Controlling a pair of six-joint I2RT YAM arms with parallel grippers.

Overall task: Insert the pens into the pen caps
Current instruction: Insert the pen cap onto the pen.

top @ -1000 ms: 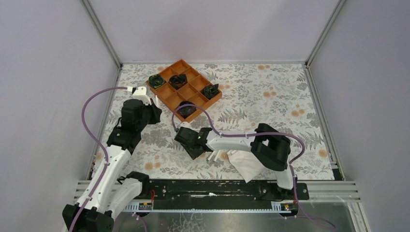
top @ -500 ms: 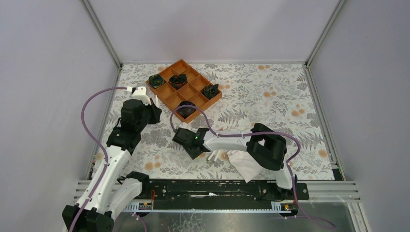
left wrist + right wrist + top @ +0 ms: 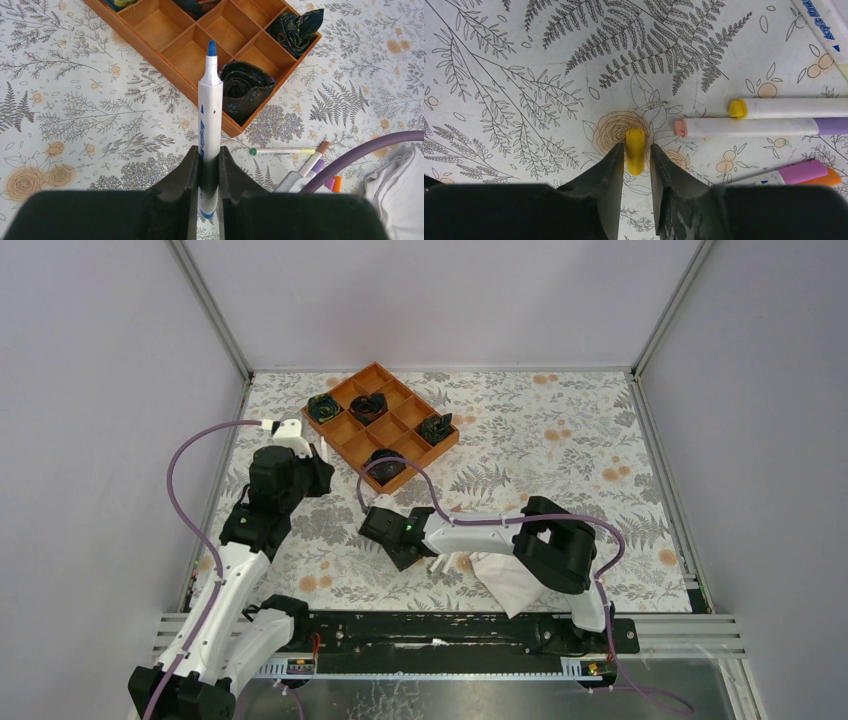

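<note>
Pens lie loose on the table just right of the yellow cap; the right gripper has narrowed its fingers around that cap, though whether they pinch it yet I cannot tell; the left gripper pinches a blue-tipped pen at far left, awaiting capping.

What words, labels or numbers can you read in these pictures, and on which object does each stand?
"Acrylic": blue print on the blue-tipped pen between the left jaws; the rest blurred.
"Acrylic": blue print on the corner pen, right wrist view; the rest cut off.
No other text visible.
</note>
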